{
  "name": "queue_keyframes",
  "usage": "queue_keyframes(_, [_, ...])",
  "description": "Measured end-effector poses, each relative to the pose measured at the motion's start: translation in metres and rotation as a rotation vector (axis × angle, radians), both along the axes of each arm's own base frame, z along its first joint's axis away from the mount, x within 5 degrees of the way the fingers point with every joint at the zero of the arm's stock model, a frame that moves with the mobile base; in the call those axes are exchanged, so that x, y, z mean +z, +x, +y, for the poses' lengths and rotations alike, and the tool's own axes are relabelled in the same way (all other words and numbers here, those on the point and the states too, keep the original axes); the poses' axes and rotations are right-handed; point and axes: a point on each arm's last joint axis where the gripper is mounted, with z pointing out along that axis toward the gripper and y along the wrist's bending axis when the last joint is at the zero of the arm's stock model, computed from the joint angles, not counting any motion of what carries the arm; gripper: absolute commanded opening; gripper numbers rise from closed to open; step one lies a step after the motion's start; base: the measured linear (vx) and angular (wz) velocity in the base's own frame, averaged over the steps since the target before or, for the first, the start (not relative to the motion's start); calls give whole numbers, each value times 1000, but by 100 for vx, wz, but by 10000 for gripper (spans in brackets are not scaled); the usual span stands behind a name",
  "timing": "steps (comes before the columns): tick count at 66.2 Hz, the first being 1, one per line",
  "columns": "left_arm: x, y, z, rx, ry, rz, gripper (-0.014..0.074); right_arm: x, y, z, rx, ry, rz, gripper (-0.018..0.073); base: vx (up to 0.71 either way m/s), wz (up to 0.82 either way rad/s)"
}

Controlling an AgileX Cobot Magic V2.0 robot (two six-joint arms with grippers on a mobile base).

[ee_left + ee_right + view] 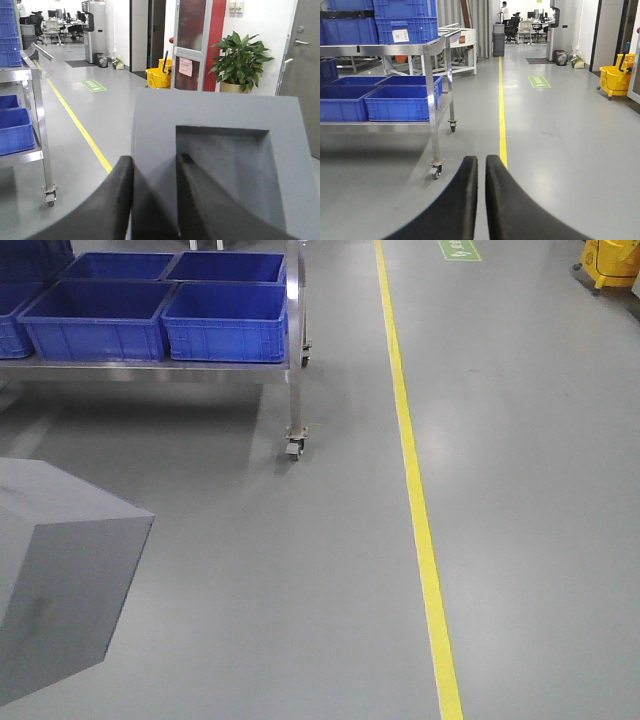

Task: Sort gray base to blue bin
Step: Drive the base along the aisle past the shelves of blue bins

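Count with me: one gray base (60,570), and on the front camera four blue bins (225,325) in full view, two rows of two on the lower shelf of one steel cart (292,350), with slivers of more blue crates at the left edge. One yellow floor line (420,520) runs up the right side, with one yellow mop bucket (610,265) far off.

Now look at your block. It's plain matte gray with flat faces and crisp edges. On the left wrist camera the face (220,110) toward the gripper carries one square recess (225,170) with straight walls.

Your left gripper (153,165) is clamped on the base: one black finger (117,200) runs along the outside of the block and the other sits inside the recess, so the recess wall is pinched between them.

Your right gripper (481,162) has its two fingers drawn together with only a thin slit between, and nothing is in it.

The base sits low on the left of the front view, tilted, well apart from the bins.
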Motion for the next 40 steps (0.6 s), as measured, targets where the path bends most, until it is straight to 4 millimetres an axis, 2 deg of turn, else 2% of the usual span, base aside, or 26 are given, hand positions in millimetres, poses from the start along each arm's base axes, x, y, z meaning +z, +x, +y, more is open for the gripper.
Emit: queue_keyframes(40, [0, 0, 0, 0, 1, 1, -6, 0, 0, 0, 0, 0, 0, -4, 35, -1])
